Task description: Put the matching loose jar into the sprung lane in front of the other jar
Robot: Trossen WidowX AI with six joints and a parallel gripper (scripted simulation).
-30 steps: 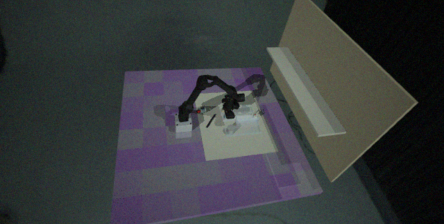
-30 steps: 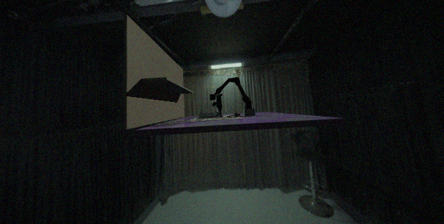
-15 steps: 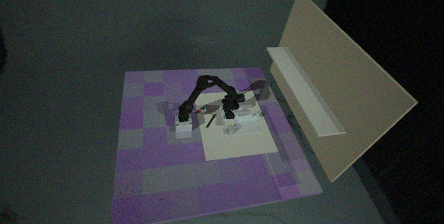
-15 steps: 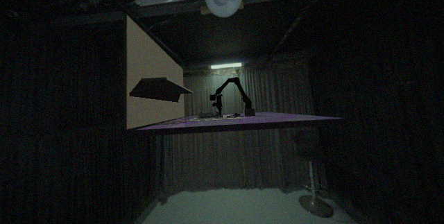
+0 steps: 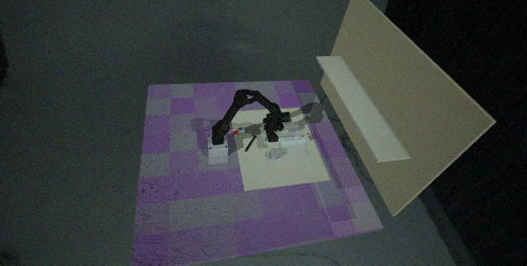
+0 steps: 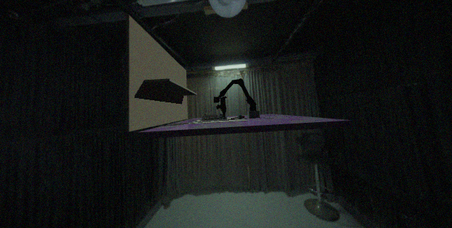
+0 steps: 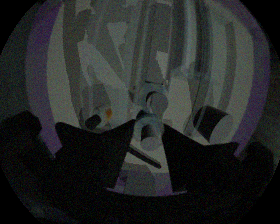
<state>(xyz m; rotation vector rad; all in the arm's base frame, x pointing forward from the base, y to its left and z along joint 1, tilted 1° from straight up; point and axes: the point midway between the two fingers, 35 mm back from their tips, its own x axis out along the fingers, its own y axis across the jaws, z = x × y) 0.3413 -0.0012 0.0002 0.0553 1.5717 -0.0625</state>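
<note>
Now the jar sits clamped between the jaws.

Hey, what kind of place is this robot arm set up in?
Probably a dim test room or workshop, not a shop floor. A table with a purple checkered top carries the arm, whose gripper holds a jar. A tan board with a shelf stands beside it, and curtained walls and a ceiling strip light close it in.
</note>
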